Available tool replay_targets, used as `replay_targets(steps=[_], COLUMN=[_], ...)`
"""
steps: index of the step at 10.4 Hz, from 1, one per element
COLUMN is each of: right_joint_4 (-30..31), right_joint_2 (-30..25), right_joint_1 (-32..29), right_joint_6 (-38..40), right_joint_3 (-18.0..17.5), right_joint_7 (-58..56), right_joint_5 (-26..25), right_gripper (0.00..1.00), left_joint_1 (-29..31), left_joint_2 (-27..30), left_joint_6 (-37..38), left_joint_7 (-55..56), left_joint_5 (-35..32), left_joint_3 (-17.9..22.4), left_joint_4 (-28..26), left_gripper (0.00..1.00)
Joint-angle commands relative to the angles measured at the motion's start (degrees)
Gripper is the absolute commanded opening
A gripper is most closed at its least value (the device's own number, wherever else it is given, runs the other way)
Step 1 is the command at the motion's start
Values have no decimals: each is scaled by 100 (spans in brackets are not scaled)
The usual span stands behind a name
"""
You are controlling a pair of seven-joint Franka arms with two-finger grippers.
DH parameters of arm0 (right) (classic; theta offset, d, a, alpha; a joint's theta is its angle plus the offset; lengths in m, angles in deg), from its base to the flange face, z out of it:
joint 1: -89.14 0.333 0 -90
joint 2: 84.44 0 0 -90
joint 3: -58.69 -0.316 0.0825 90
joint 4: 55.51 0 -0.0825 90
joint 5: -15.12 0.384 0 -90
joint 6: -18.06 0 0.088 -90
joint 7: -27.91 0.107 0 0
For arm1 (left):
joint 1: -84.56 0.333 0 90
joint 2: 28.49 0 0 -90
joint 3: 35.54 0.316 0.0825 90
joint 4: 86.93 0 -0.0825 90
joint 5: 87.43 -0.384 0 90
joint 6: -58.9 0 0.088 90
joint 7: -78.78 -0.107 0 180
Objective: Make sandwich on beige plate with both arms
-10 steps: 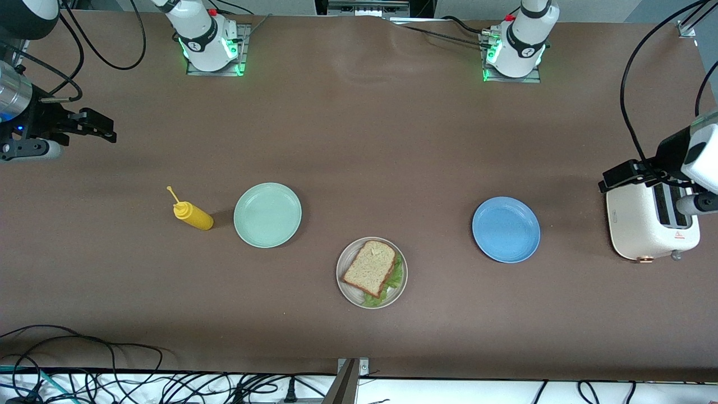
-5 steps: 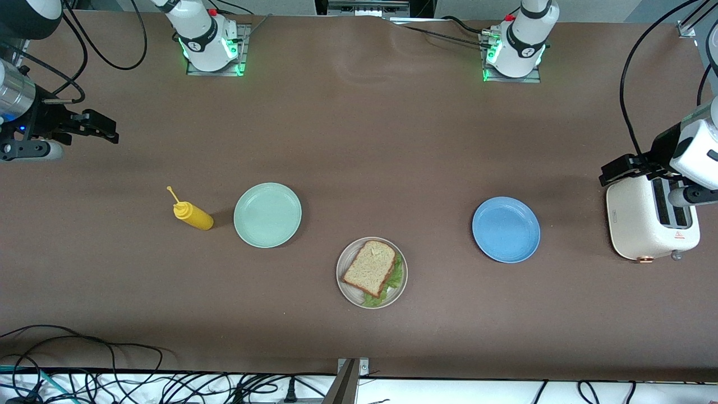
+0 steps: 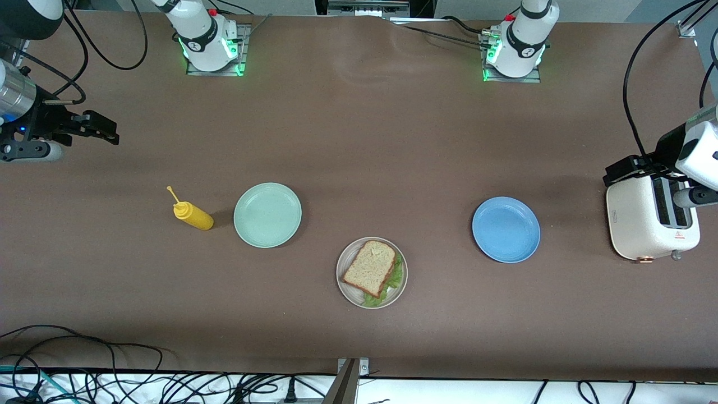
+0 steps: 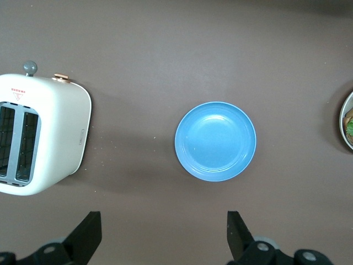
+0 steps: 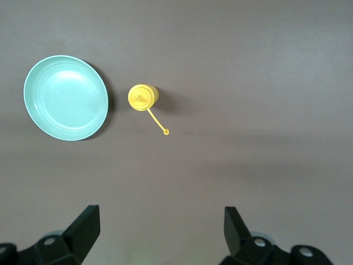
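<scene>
The left wrist view looks straight down on the brown counter (image 4: pixel 165 55). A round blue plate (image 4: pixel 215 141) lies flat with nothing on it. Well apart from it stands a white toaster (image 4: pixel 47 138) with two dark slots, a grey knob and a copper-coloured lever at one end. At the picture's edge a sliver of the beige plate (image 4: pixel 343 118) shows, with a bit of green lettuce (image 4: pixel 349 128) on it. The left gripper (image 4: pixel 164 234) hangs over bare counter, its jaws spread wide and holding nothing.
</scene>
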Motion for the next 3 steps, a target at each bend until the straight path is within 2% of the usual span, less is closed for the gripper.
replay_targets(steps=[1, 3], right_joint_4=[117, 117], right_joint_2=[-81, -81], right_joint_1=[-1, -1], right_joint_6=[-102, -110], right_joint_3=[-10, -10], right_joint_7=[102, 102], right_joint_5=[-22, -22], right_gripper=[100, 100], left_joint_1=[43, 43], left_joint_2=[152, 144], left_joint_6=[-32, -32], left_joint_7=[46, 20], left_joint_5=[-195, -195], left_joint_3=[-72, -72], left_joint_4=[-205, -205], left_gripper=[100, 100])
